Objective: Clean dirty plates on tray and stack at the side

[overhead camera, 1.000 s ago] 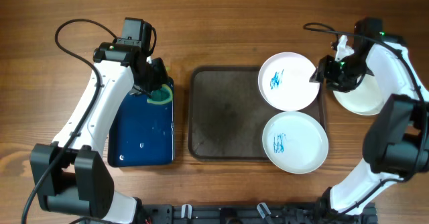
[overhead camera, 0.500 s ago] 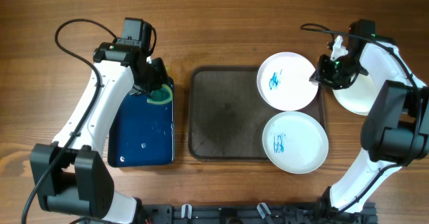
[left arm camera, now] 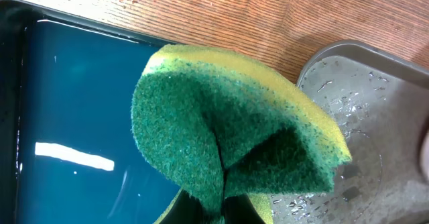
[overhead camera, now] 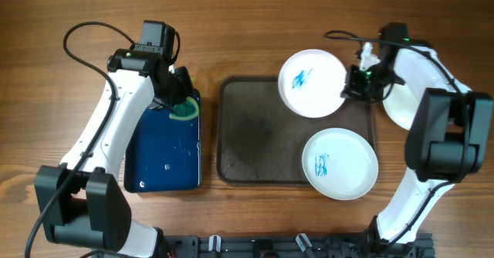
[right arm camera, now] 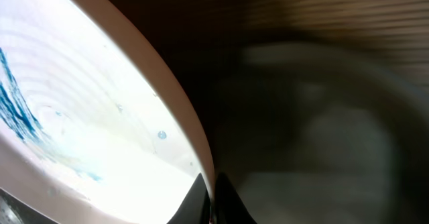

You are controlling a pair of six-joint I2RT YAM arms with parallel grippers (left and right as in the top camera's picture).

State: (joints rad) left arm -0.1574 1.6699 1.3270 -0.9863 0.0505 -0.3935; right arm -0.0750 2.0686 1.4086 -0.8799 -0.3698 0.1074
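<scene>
1. The left gripper (left arm camera: pixel 221 209) was seen pressed together on a sponge (left arm camera: pixel 228 123), green on one face and yellow on the other, which was folded by the grip.
2. The sponge was held over the far right corner of the dark blue tray (overhead camera: pixel 162 154), whose glossy inside showed a bright reflection in the left wrist view.
3. The right gripper (overhead camera: pixel 353 84) was seen pinched shut on the right-hand rim of one white plate (overhead camera: pixel 309 84). In the right wrist view the rim was caught between the dark fingertips (right arm camera: pixel 201 197).
4. The held plate was marked with blue-green scribble near its centre. It was placed over the far right part of the large grey-brown tray (overhead camera: pixel 255 134), jutting past the tray's far rim. Whether it was lifted clear of the tray could not be told.
5. A second plate (overhead camera: pixel 340 164), also scribbled on at its centre, was found at the near right corner of the grey-brown tray, overhanging the rim.
6. A third plate (overhead camera: pixel 401 111) was seen on the wooden table (overhead camera: pixel 255 26) just right of the grey-brown tray, partly hidden by the right arm.
7. Water droplets were visible on a corner of the grey-brown tray in the left wrist view.
</scene>
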